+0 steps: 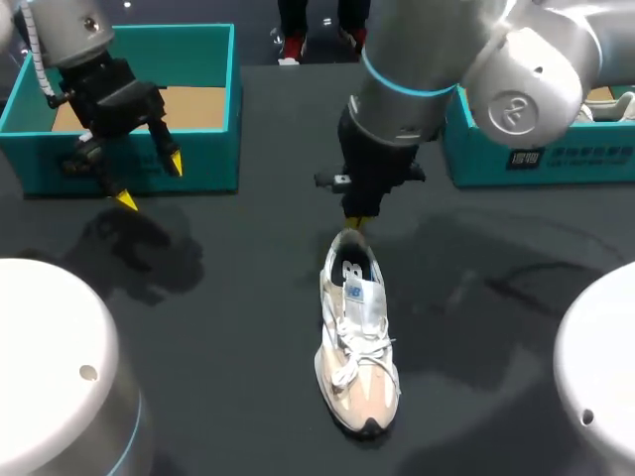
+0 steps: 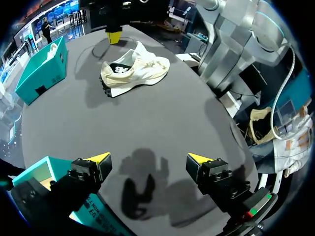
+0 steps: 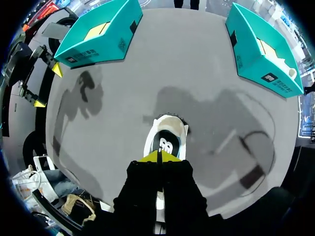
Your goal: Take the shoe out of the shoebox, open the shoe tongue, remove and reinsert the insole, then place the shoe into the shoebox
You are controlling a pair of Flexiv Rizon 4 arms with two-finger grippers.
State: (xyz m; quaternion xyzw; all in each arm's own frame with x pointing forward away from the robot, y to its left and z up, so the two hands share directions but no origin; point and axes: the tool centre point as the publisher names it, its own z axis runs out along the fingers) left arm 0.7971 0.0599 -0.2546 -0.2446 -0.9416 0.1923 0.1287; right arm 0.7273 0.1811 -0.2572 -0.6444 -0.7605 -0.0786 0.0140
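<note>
Dark table (image 1: 248, 297): one shoe (image 1: 357, 337) near the middle, already out of its box, insole (image 1: 349, 273) seated. My right gripper (image 1: 357, 220): tips pressed together at the heel. My left gripper (image 1: 149, 182): jaws spread, beside the far-left shoebox (image 1: 198, 149). Outstanding, I judge: tongue, insole, reboxing.

We look down on a dark grey table (image 1: 238, 297) with a matte top. Three things rest directly on it. A white and beige shoe (image 1: 357, 347) stands upright on its sole a little toward 6 o'clock from the middle, with its heel toward 12 and its toe toward 6. At about 10 o'clock stands the left box (image 1: 203, 164), teal and open-topped, with its brown floor showing. At about 2 o'clock stands the right box (image 1: 536, 164), also teal. We find the shoe well apart from both boxes.
</note>
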